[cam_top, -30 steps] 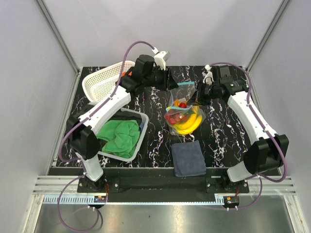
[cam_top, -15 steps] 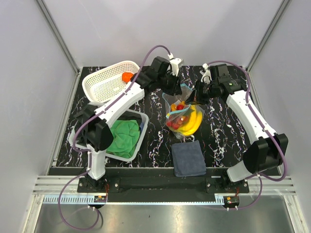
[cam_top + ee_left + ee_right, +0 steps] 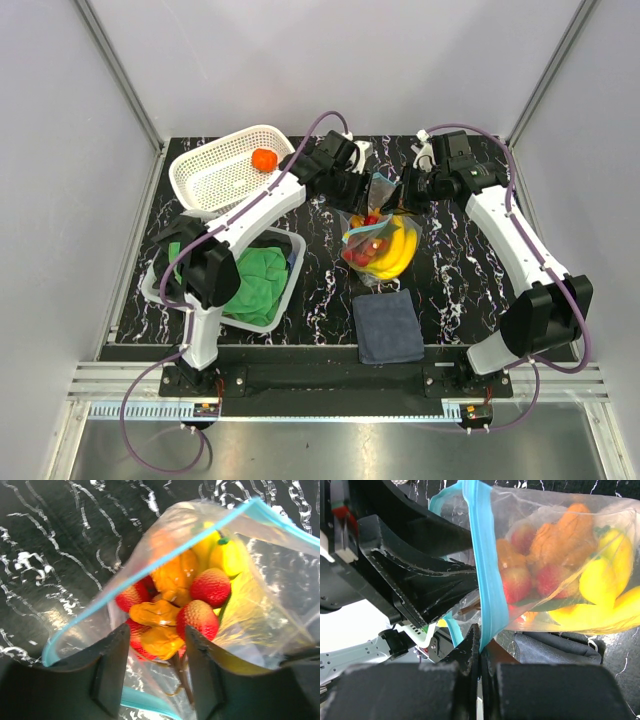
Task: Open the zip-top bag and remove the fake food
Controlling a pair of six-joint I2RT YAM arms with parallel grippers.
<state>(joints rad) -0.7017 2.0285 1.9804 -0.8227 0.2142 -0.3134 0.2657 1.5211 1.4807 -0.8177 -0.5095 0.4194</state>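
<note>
Where the zip-top bag (image 3: 381,238) sits: middle of the bench (image 3: 450,280), body slumped on the top, mouth lifted between the two arms.
Zip strip (image 3: 482,570): teal, parted; the mouth gapes.
Right claw (image 3: 480,635): clamped together on one lip of the zip strip, holding it up.
Left claw (image 3: 157,632): fingers apart, gripping nothing, poised at the open mouth just above the contents.
Fake food in bag: strawberries (image 3: 210,586), orange pieces (image 3: 155,612), yellow banana bunch (image 3: 400,252).
Fake food out: one orange-red fruit (image 3: 264,159) in the white basket (image 3: 210,185).
Step in hand: judged to be picking the next piece.
Handling note: hold the right lip taut so the mouth does not sag; lower the left claw onto a single top piece, clear of the film; close gently, lift slowly.
Risk: pinching plastic along with the toy and dragging the bag.
</note>
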